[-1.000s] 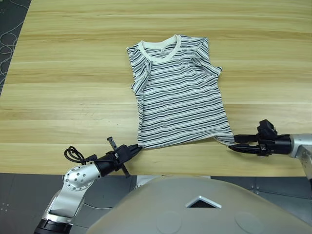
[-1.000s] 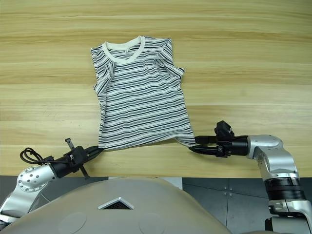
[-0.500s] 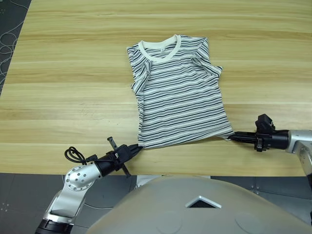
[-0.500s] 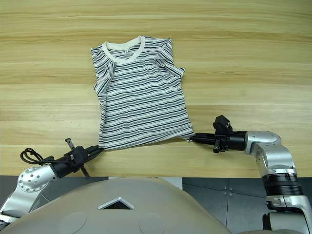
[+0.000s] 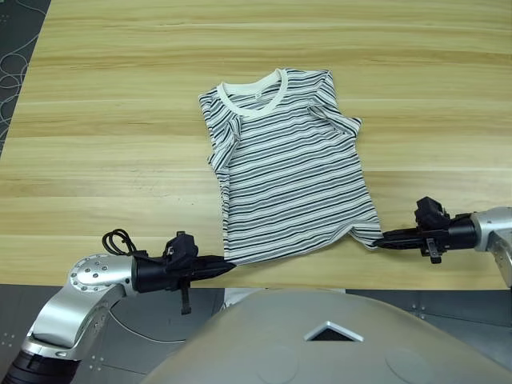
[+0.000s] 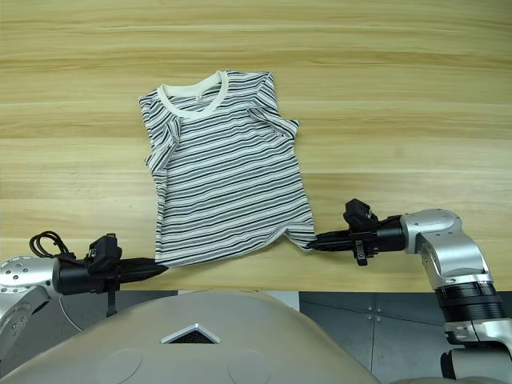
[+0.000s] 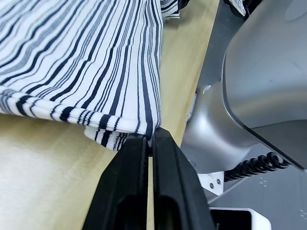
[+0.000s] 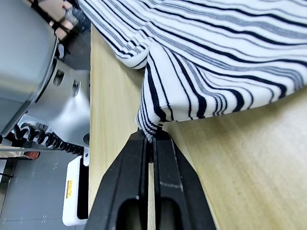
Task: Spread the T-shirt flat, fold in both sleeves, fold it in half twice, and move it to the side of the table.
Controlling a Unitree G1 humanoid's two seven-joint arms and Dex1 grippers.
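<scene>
A black-and-white striped T-shirt [image 5: 288, 164] with a cream collar lies face up on the wooden table [image 5: 96, 120], collar away from me, both short sleeves bunched in at the shoulders. My left gripper [image 5: 228, 265] is shut on the hem's near left corner [image 7: 139, 129] at the table's front edge. My right gripper [image 5: 378, 242] is shut on the hem's near right corner [image 8: 151, 124]. Between the two grips the hem is drawn out, with a slight upward curve near the right corner.
Broad bare wood lies to the left, right and far side of the shirt. The table's front edge [image 5: 96, 286] runs just behind both grippers, with dark floor [image 5: 24, 336] below. Cables [image 5: 12, 56] lie on the floor beyond the table's left side.
The left arm swung out to the left, its gripper still on the hem corner. Both grippers pulled toward me, and the shirt slid nearer and slightly left, its collar turning a little.
</scene>
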